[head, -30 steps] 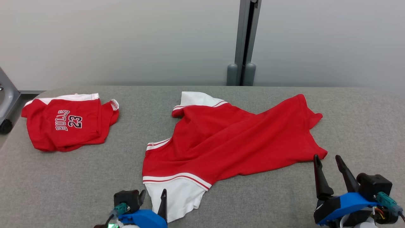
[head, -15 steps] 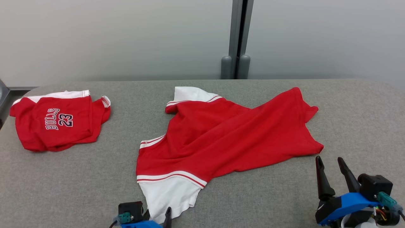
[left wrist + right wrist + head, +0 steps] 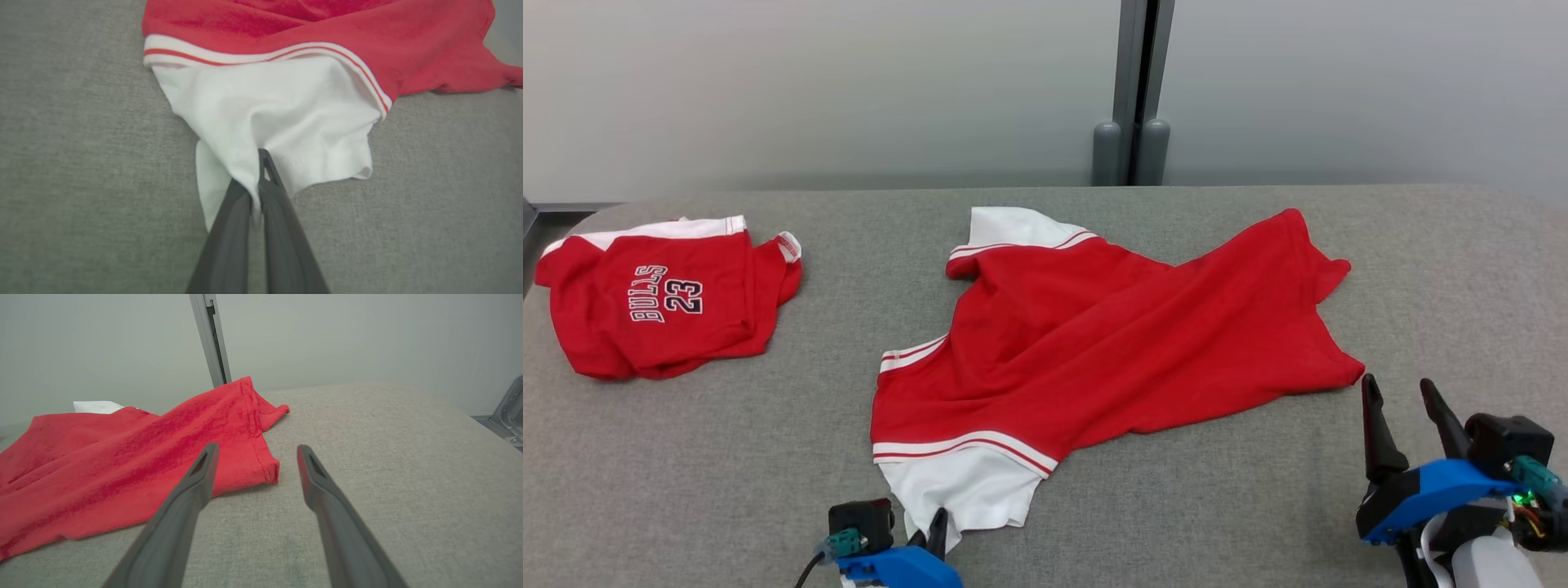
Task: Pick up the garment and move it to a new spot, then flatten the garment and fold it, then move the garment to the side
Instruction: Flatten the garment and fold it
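Folded jersey [image 3: 658, 306] on grey tbl [image 3: 686, 457]

Red, white-trimmed garment [image 3: 1094, 351] lies spread, rumpled, mid-table, white hem nearest.

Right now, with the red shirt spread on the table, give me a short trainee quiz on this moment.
1. True or false: the left tool is shut on the spread garment's white sleeve.
2. The right tool is: A) open, near the red hem corner; B) clamped on the hem; C) shut, empty.
3. Which number is printed on the folded jersey?
Key: 1 true; 2 A; 3 23.
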Tool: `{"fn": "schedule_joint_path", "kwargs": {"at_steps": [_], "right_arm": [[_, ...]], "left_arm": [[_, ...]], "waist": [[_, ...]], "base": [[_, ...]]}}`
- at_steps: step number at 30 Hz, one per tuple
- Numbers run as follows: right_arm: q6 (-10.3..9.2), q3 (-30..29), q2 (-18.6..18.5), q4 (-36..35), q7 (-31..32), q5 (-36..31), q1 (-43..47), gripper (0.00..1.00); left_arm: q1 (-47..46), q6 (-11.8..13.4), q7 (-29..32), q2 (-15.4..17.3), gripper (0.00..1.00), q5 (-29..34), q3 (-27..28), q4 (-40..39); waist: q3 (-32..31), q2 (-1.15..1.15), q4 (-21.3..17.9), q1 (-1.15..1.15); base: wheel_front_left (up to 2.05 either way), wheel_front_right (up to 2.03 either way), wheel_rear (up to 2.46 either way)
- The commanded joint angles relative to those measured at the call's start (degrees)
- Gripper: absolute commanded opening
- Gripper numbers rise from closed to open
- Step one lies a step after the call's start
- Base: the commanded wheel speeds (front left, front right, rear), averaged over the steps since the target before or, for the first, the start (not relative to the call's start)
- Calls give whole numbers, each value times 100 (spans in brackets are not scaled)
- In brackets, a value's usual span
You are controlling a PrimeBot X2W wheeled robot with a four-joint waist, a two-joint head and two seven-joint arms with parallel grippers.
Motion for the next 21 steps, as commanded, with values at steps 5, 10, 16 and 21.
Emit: {"fn": "schedule_joint_path", "kwargs": {"at_steps": [5, 10, 16, 21], "right_arm": [[1, -577, -12, 436, 304, -560, -598, 100], [1, -886, -88, 896, 606, -825, -1010, 100], [1, -1203, -149, 1705, 995, -981, -1558, 100], [1, -1333, -179, 2355, 1091, -1009, -1904, 100]], "left_arm": [[-257, -42, -249, -27, 0, 32, 33, -169], [-386, -41, -325, -11, 0, 111, -20, -399], [-471, 16, -347, 42, 0, 209, -83, -751], [-457, 43, -328, 89, 0, 235, -116, -960]], "waist": [[214, 0, 208, 0], [387, 0, 368, 0], [629, 0, 556, 0], [713, 0, 622, 0]], "base": [[0, 0, 0], [0, 0, 0], [0, 0, 0], [0, 0, 0]]}}
